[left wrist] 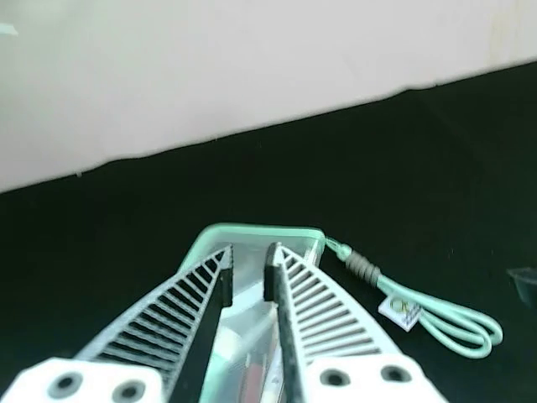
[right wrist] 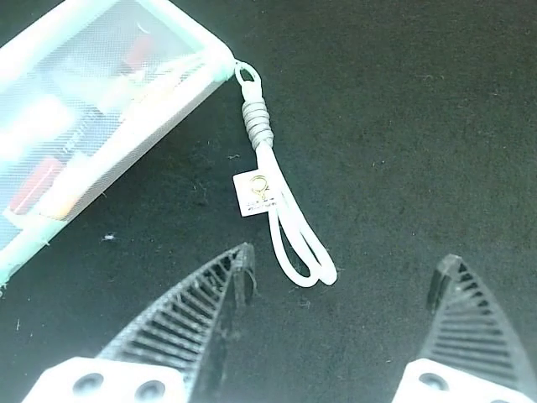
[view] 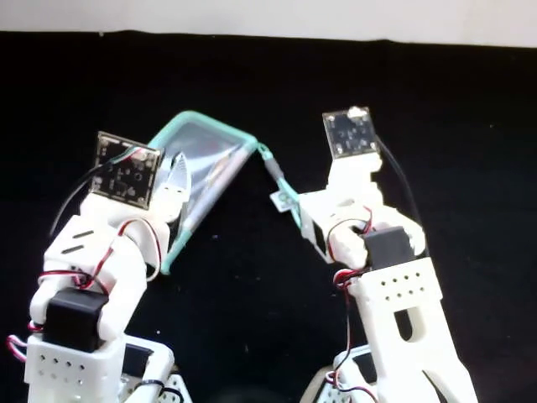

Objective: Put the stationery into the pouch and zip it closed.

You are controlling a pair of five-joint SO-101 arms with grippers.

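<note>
Both arms [view: 407, 294] are white plastic with black servos [view: 75, 319], red-black cables [view: 344, 279] and square camera boards [view: 126, 170].

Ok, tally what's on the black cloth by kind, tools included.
mesh pouch: 1
cord strap at its corner: 1
tag on the strap: 1
tools, left tool and right tool: 2
Total: 5. The stationery inside the pouch is too unclear to count.

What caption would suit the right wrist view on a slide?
Open right gripper near the loop of the cord on a mesh pouch holding stationery, on a black table.
</note>
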